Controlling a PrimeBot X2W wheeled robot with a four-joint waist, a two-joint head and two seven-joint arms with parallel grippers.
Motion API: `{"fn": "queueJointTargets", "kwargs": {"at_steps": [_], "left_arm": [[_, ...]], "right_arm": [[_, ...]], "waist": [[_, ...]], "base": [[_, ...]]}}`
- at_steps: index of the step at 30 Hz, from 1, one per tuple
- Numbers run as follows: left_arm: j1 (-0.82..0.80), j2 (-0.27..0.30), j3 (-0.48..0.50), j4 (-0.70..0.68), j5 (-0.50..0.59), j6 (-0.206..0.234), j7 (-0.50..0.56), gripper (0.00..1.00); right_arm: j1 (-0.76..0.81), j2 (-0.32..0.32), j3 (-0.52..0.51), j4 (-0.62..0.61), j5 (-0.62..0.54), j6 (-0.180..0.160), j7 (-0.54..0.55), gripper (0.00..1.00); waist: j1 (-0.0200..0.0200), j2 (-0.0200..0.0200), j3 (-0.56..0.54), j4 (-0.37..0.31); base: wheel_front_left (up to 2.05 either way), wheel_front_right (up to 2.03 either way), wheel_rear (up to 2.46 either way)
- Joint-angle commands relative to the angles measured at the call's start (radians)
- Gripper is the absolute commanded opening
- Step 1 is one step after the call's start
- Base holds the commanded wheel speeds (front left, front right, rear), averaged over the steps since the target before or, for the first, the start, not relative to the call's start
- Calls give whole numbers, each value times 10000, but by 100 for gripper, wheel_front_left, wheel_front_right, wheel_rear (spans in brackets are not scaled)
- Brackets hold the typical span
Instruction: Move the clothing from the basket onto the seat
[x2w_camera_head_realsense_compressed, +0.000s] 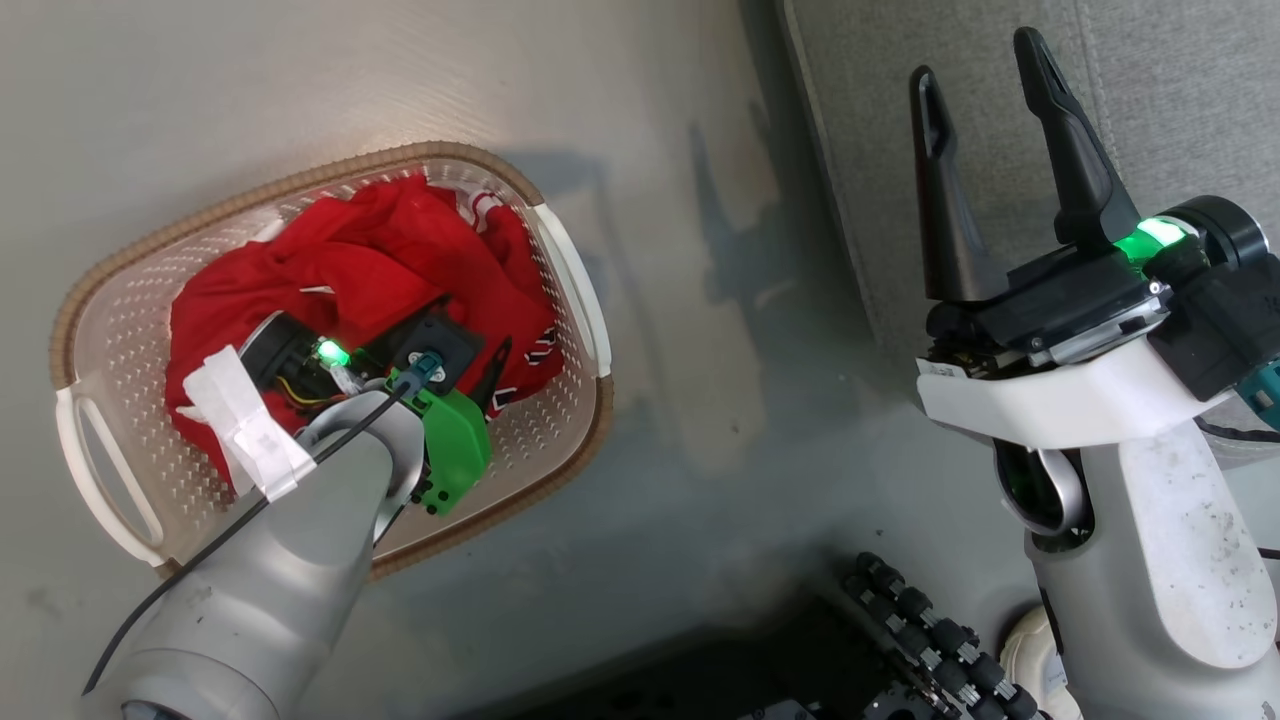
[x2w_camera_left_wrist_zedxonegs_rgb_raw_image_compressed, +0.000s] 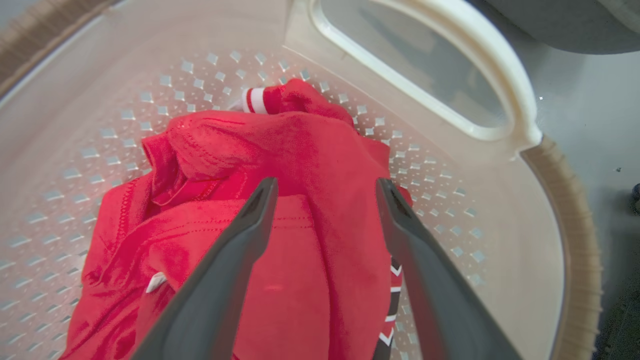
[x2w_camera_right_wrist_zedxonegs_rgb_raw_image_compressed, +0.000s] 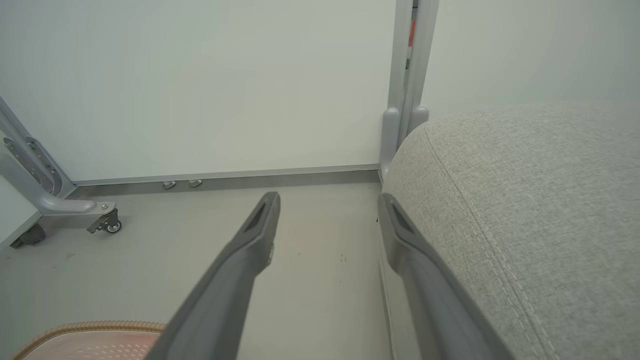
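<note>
While the grey seat (x2w_camera_head_realsense_compressed: 1180, 100) sits at my right, the basket (x2w_camera_head_realsense_compressed: 120, 260) at left holds the red clothing (x2w_camera_head_realsense_compressed: 380, 250). My left gripper (x2w_camera_left_wrist_zedxonegs_rgb_raw_image_compressed: 325, 187) reaches inside, fingers spread over the fabric; my right gripper (x2w_camera_head_realsense_compressed: 978, 60) hangs spread by the seat.

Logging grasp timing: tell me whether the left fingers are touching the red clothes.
Cannot tell. In the left wrist view the open left fingers overlap the clothes, but neither contact nor a gap is plain.

You count one cream perforated plastic basket (x2w_camera_head_realsense_compressed: 115, 340); one light-grey fabric seat (x2w_camera_head_realsense_compressed: 1180, 100); two dark-fingered grippers, left gripper (x2w_camera_left_wrist_zedxonegs_rgb_raw_image_compressed: 325, 187) and right gripper (x2w_camera_head_realsense_compressed: 978, 60); red fabric clothing (x2w_camera_head_realsense_compressed: 380, 250), number unclear.
</note>
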Motion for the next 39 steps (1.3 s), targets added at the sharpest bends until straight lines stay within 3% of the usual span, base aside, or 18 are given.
{"fn": "queueJointTargets", "kwargs": {"at_steps": [1,12,23,24,26,39], "left_arm": [[-252,18,-194,171,-66,2,4,100],[-861,-7,-1582,1163,-867,2,158,100],[-1303,-76,-2856,1114,-1850,2,453,100],[-1366,-77,-2933,1136,-1905,2,510,80],[-1466,-71,-3187,1127,-2039,2,569,0],[-1648,-174,-3796,871,-3082,2,253,0]], "right_arm": [[-148,-18,8,-75,-33,0,-38,100],[-35,-18,-28,-395,13,0,-38,100],[194,-18,75,-708,-103,0,-38,100],[201,-18,78,-718,-119,0,-38,100],[203,-18,93,-731,-140,0,-38,100],[130,-18,90,-586,16,0,-38,100]], "waist": [[0,84,267,-35],[0,84,881,-124],[0,84,1293,-42],[0,84,1305,-27],[0,84,1309,-11],[0,84,788,28]], "base": [[0,0,0],[0,0,0],[0,0,0],[0,0,0],[0,0,0],[0,0,0]]}}
